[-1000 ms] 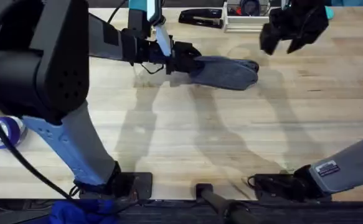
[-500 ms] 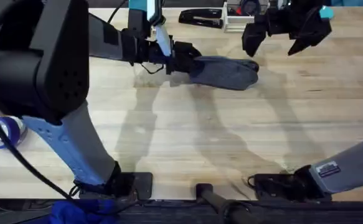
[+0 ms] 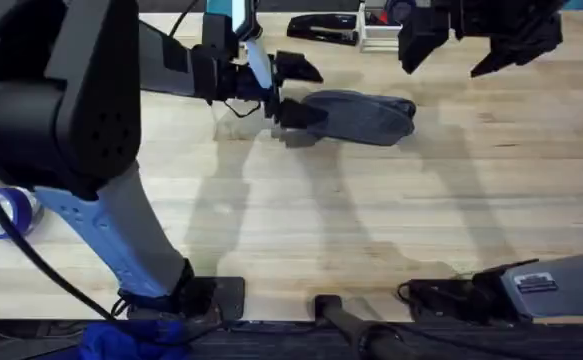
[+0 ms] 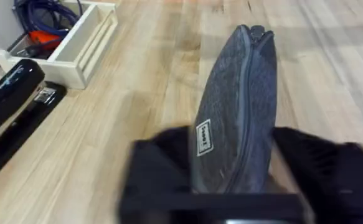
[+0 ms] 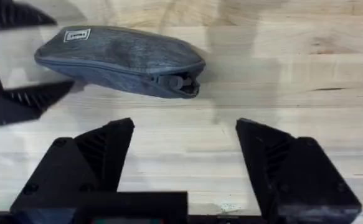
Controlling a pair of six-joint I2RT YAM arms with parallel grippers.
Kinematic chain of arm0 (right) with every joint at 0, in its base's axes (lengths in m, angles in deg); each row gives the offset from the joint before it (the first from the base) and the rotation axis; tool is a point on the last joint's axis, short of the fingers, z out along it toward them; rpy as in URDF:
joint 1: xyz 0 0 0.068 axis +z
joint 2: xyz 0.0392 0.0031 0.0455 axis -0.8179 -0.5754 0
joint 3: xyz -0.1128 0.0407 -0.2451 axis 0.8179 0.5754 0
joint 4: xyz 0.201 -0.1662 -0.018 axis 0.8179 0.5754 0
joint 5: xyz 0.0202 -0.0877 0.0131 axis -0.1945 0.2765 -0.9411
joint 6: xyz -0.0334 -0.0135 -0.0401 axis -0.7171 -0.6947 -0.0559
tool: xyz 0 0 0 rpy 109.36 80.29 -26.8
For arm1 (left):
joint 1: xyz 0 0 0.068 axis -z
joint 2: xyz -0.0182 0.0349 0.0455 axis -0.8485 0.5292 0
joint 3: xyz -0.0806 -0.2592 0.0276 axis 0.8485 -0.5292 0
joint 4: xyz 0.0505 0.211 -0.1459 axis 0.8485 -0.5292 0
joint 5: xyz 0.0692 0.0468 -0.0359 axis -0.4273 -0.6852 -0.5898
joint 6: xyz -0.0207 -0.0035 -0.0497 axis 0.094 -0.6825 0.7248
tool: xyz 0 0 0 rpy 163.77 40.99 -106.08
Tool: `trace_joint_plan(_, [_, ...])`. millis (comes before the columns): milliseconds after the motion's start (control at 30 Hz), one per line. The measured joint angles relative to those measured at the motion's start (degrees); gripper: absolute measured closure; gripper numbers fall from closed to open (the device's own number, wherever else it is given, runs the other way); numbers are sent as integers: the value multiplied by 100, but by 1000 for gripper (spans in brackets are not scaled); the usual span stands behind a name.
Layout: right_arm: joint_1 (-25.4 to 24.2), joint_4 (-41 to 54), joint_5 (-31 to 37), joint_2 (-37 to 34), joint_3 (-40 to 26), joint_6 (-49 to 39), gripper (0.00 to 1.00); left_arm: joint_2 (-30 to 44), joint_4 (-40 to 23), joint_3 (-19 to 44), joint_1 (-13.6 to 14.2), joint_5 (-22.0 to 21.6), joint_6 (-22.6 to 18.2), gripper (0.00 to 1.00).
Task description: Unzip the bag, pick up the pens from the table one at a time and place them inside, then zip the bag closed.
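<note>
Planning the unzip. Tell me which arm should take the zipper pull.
Right, probably. The pull sits at the end of the bag nearest the open right claw, which hovers near it. The open left claw straddles the opposite end, better placed to hold the bag.

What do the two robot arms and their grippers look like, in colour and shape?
Both arms are black, with pale blue-grey lower links near the bases; the right one bears a white label. The left gripper and the right gripper have black, wedge-shaped fingers with ribbed inner faces. Black cables run along the left arm.
</note>
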Motion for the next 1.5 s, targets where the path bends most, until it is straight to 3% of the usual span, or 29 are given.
trace_joint_plan(33, [-2, 0, -2, 0, 0, 0, 6, 0, 34, 0, -15, 3, 19, 55])
trace_joint_plan(100, [-2, 4, -2, 0, 0, 0, 5, 0, 145, 0, -37, 34, 23, 12])
trace_joint_plan(300, [-2, 35, 2, 0, 0, -2, 5, 0, 241, 2, -37, 157, 71, 8])
trace_joint_plan(533, [-2, 46, 2, 0, 0, 0, 5, 0, 237, 245, -37, 175, 597, 8])
trace_joint_plan(733, [-2, 104, 0, 0, 0, 0, 5, -39, 124, 374, -37, 197, 801, 8])
trace_joint_plan(1033, [-2, 125, 0, 1, 0, 24, 5, -804, -15, 375, 46, 211, 922, 8])
trace_joint_plan(1367, [-2, 125, -129, 0, 0, 66, 5, -1083, -1027, 552, 565, -261, 936, 8])
trace_joint_plan(1500, [-2, 159, -146, 0, 0, 109, 5, -1082, -1621, 765, 672, -458, 736, 8])
